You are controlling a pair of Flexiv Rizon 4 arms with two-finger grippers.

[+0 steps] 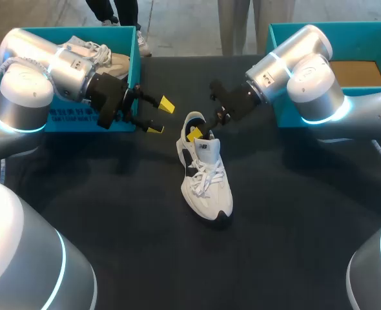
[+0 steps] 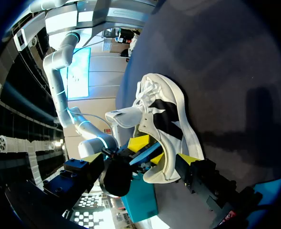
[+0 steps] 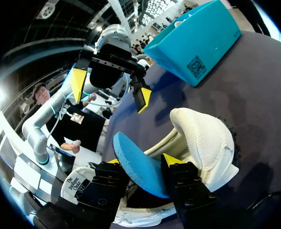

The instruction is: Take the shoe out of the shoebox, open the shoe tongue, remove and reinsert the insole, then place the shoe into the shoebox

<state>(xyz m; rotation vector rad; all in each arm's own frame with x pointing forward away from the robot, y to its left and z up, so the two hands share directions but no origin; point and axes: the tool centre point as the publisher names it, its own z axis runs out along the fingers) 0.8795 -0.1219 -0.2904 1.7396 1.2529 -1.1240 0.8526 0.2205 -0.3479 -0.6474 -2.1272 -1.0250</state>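
Claw status, right arm: the right claw (image 3: 142, 161) is clenched on the blue insole (image 3: 135, 169), with one yellow-tipped finger on each face of it, at the heel opening of the sneaker (image 1: 205, 175). You will see the insole standing up out of the sneaker, its lower end in the dark interior. The sneaker is white with black side panels and white laces. It rests on its sole near the middle of the black counter (image 1: 274, 245), heel toward the two boxes and toe toward the robot. Near the heel, the left claw (image 1: 161, 117) hangs released and holds nothing; its fingers are spread wide and are clear of the sneaker. Behind the left claw, at the counter's far left, note the teal shoebox (image 1: 74, 120) with a second light-coloured shoe (image 1: 106, 58) inside. At the far right, behind the right arm, a second teal shoebox (image 1: 365, 39) shows a brown cardboard floor.
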